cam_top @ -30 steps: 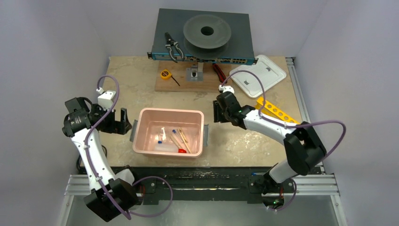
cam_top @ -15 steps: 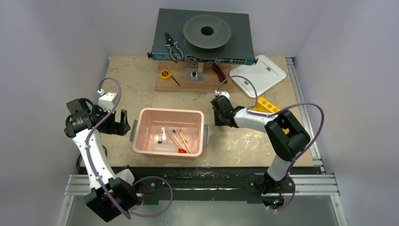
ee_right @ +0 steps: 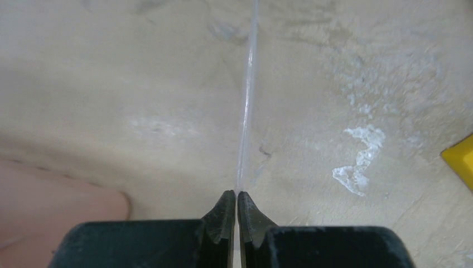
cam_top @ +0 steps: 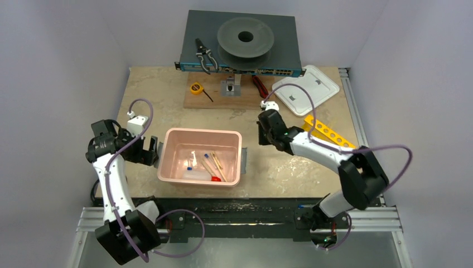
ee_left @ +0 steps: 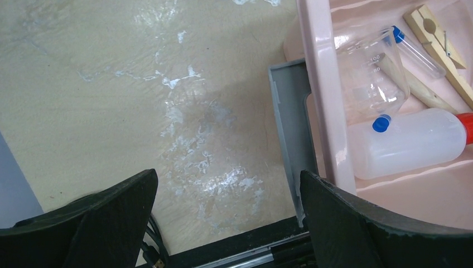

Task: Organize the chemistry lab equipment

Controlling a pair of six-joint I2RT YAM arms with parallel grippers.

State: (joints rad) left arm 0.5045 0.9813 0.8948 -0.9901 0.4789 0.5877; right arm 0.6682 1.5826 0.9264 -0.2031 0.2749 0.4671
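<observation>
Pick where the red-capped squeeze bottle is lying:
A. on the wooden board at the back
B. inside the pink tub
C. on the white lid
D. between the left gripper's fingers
B: the bottle lies on its side inside the pink tub, next to a blue-capped tube.

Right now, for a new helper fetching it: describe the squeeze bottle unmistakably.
On the beige table, find the pink tub in front. The squeeze bottle lies on its side inside, along the near wall: fat, translucent white, red-capped, unlike the thin blue-capped tubes and wooden sticks.
</observation>
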